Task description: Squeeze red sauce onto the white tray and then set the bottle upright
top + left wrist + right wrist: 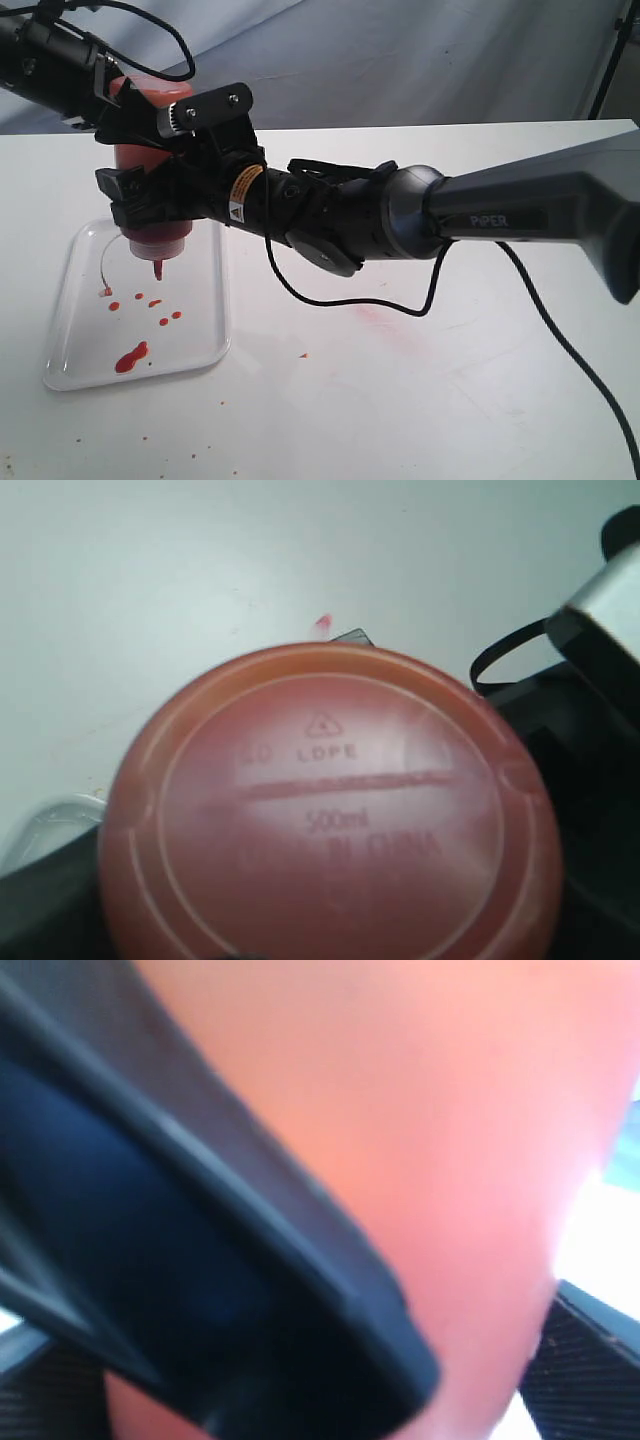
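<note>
The bottle (pixel 150 165) hangs upside down over the white tray (pixel 215 352), its red nozzle (pixel 157 268) pointing down and a thin tether (pixel 104 265) dangling beside it. Red sauce (pixel 130 357) lies on the tray as one larger blob and several small drops. My left gripper (pixel 138 108) comes from the upper left and is shut on the bottle near its base (pixel 330 810), which fills the left wrist view. My right gripper (pixel 150 192) reaches across with its jaws around the bottle's middle (pixel 430 1110). A ribbed pad (pixel 590 1360) sits right by the wall; contact is unclear.
The right arm (pixel 480 215) stretches across the white table from the right, with a black cable (pixel 560 345) hanging below it. A faint red smear (pixel 375 318) and small specks mark the table near the tray. A grey backdrop stands behind.
</note>
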Robot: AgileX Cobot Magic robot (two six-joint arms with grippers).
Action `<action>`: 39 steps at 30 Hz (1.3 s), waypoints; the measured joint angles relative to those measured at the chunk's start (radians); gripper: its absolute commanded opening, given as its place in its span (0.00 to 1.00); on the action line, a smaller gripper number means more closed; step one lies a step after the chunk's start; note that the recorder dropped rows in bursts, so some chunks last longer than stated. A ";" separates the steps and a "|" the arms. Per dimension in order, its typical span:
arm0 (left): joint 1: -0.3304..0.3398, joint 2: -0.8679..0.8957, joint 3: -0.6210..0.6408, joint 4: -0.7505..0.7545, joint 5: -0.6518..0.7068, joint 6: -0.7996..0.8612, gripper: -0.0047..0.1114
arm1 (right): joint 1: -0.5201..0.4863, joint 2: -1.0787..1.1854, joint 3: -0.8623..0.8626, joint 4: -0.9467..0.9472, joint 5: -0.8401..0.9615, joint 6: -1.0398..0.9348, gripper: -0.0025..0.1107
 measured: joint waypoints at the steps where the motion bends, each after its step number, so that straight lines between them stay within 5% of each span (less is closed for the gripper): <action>1: 0.000 0.000 0.000 0.000 0.000 0.000 0.04 | 0.000 0.004 0.000 0.000 0.000 0.002 0.60; 9: 0.000 0.000 0.000 0.016 -0.002 0.002 0.04 | 0.009 0.031 -0.009 0.003 -0.019 0.010 0.05; 20: 0.000 0.000 0.000 0.016 -0.002 0.002 0.04 | 0.009 0.032 -0.009 0.017 -0.030 0.010 0.02; 23: 0.000 0.000 0.000 0.016 -0.002 0.002 0.04 | 0.009 0.032 -0.009 0.017 -0.030 0.010 0.24; 27: 0.000 0.000 0.000 0.016 -0.002 0.002 0.04 | 0.009 0.032 -0.009 -0.023 -0.030 0.014 0.92; 39: 0.000 0.000 0.000 -0.001 0.000 0.002 0.04 | 0.011 0.040 -0.009 -0.062 0.027 0.029 0.95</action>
